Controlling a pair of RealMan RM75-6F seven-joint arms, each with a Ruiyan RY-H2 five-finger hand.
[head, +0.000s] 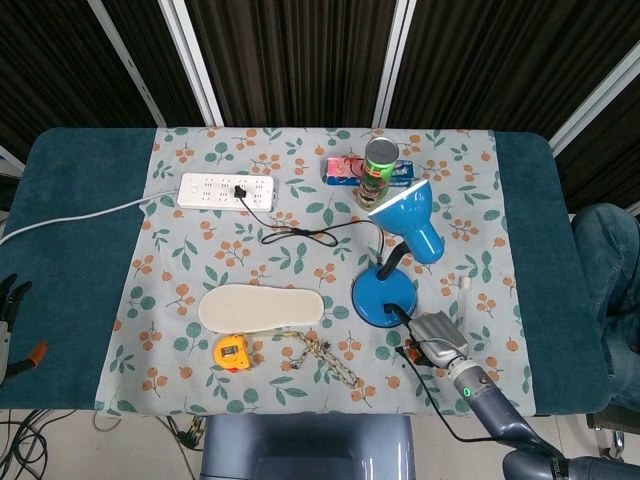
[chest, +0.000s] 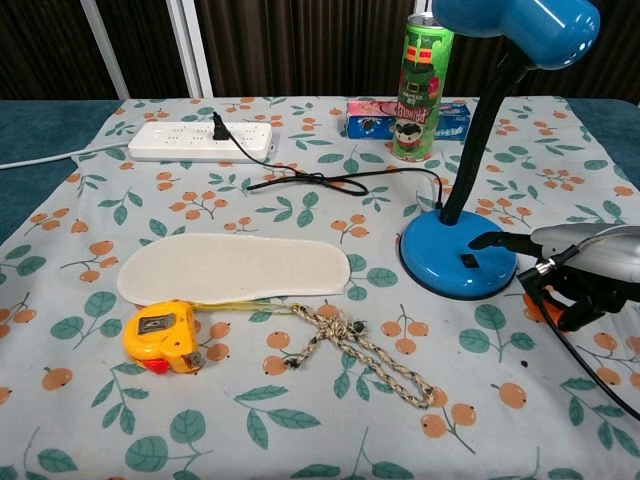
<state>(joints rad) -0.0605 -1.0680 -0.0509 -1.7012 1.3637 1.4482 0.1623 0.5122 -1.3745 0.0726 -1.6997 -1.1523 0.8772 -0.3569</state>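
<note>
The right robot hand (chest: 575, 275) holds nothing; one dark finger (chest: 495, 241) is stretched out, the rest curled loosely under. Straight ahead of that fingertip, and below it, sits the lamp's round glossy blue base (chest: 445, 262) with its small switch (chest: 467, 261); contact cannot be told. The left robot hand (head: 8, 305) waits well apart at the table's (head: 70, 200) left edge, its state unclear.

Just beside my right hand (chest: 575, 270), the desk lamp (chest: 470, 150) is glossy blue plastic; the tablecloth (chest: 300, 420) below looks matt, printed.
</note>
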